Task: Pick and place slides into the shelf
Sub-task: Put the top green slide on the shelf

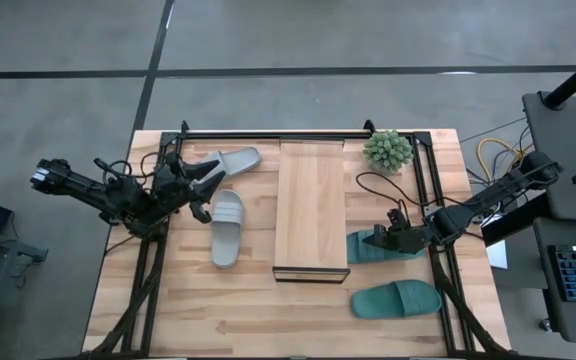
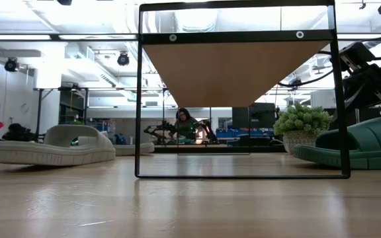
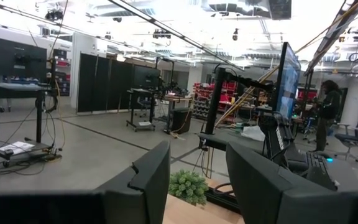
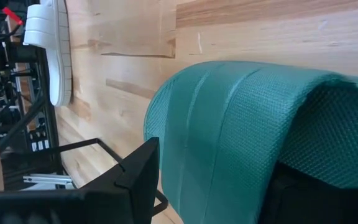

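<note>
Right gripper (image 1: 392,238) astride teal slide (image 4: 229,137) (wrist view)

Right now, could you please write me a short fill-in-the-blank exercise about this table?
1. The shelf holds ___ slides.
2. The potted plant stands on the shelf's ___ side, seen from above.
3. The right end effector is at a ___ slide.
Missing words: no; right; teal

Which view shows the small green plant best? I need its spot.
The high view: the plant sits whole at the table's far edge, right of the shelf. The low view shows it sideways; the left wrist view catches its top; the right wrist view misses it.
</note>
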